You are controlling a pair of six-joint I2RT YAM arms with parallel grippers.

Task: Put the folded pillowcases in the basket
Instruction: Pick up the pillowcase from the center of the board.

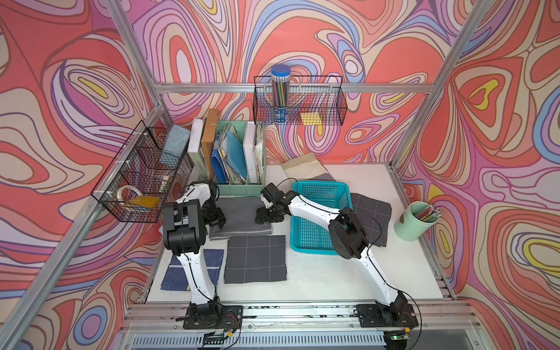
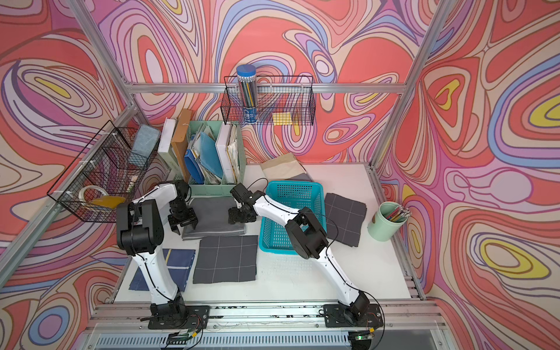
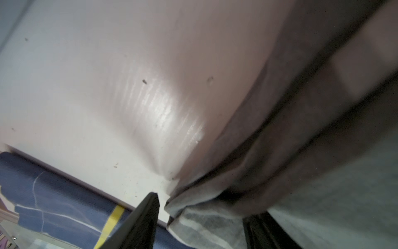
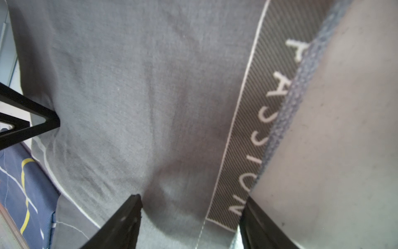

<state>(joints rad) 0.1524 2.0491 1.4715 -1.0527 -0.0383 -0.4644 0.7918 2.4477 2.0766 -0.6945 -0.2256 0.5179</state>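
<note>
**Position:** The folded pillowcase lies flat on the tabletop, just beside the basket and outside it.

**Pincers:** The left pincer is spread over the pillowcase edge farthest from the basket. The right pincer is spread over the banded edge nearest it. Neither pinches cloth yet.

**Recommendation:** Gather every layer between the fingers before you close. Close both sides together, lift level, and clear the basket rim so the fold does not open.

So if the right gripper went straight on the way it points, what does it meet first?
The folded grey pillowcase. The right gripper points down at it, jaws open astride its lettered band; depth is unclear, but nothing shows between.
</note>
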